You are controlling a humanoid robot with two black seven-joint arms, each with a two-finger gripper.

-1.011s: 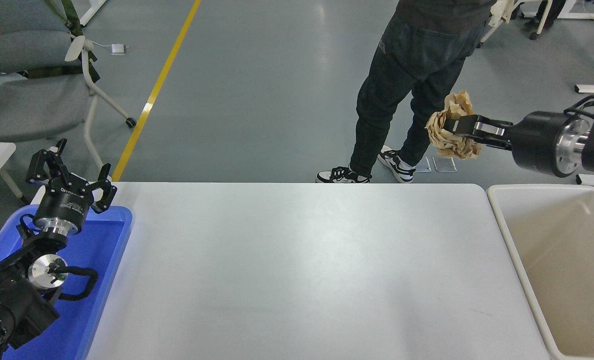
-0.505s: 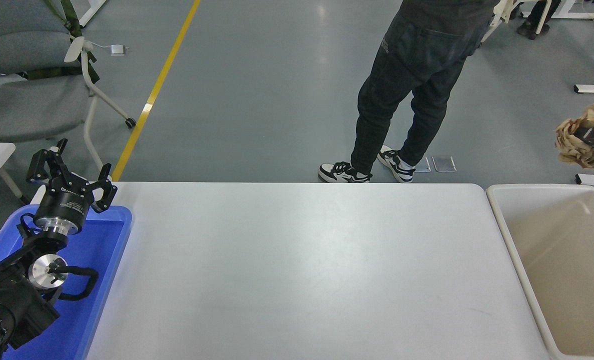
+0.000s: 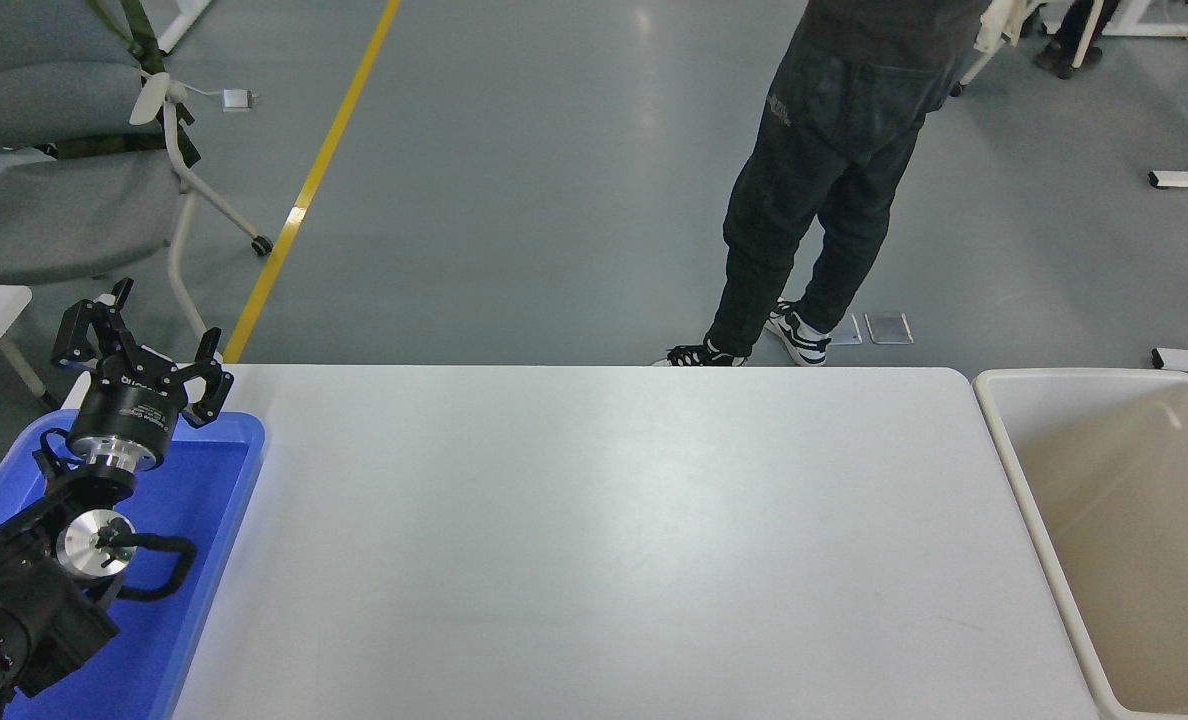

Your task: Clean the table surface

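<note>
Where the left arm comes in at the picture's lower left corner, we see it reaching over the blue tray (image 3: 216, 560) that sits at the left end of the table surface (image 3: 614, 540). Its left gripper (image 3: 142, 352) hangs above the far end of that tray, just by the table's far left corner, with its fingers (image 3: 76, 332) spread apart and nothing between them. A silver disc on the arm's wrist shows above the tray's blue floor, nearer to us than the gripper.

The table surface itself, white and smooth with rounded far corners, fills the middle of the view from the tray on its left to the beige tub (image 3: 1119, 540) at its right end. We see only faint scuffs and a soft glare on it. The tub's pale rim runs beside the table's right edge, and its inside looks plain beige as far as we can see it.

The right arm and its gripper do not show anywhere in the view.

Beyond the table's far edge lies a grey floor. A person (image 3: 819, 190) in dark trousers and black and white shoes stands just past that edge, toward the right. Further off to the left of the table stands a grey chair (image 3: 54, 190) on castors, and a yellow line (image 3: 309, 185) runs across the floor away from the table's far left corner.
</note>
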